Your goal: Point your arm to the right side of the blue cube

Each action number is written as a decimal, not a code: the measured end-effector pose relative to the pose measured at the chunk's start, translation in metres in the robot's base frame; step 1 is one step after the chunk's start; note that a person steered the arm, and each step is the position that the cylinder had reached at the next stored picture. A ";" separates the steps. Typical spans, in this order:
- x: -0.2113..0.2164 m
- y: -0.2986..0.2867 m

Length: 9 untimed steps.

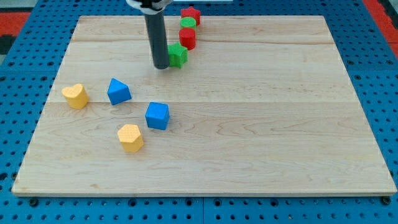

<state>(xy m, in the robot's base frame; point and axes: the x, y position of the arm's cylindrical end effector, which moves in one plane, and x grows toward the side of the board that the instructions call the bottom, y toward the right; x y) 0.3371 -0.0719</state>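
Jaws are not fitted: the arm ends in a dark rod, and my tip (161,66) is set down on the wooden board (261,124) just beside the green star block (178,55), on its left in the view. The blue cube (157,116) is located below the tip, well apart from it, left of the board's centre. No long axis is presented by the cube; one flat side, slightly turned, faces the view's bottom. A yellow block (130,137) lies near its lower left.

Pale, smooth matt wooden board (261,124) lies on blue perforated base (385,93); blue cube (157,116) looks smooth plastic.
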 end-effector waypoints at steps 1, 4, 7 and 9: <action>-0.011 0.006; 0.042 -0.032; 0.104 0.028; 0.153 0.041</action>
<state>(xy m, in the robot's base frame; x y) 0.4897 -0.0307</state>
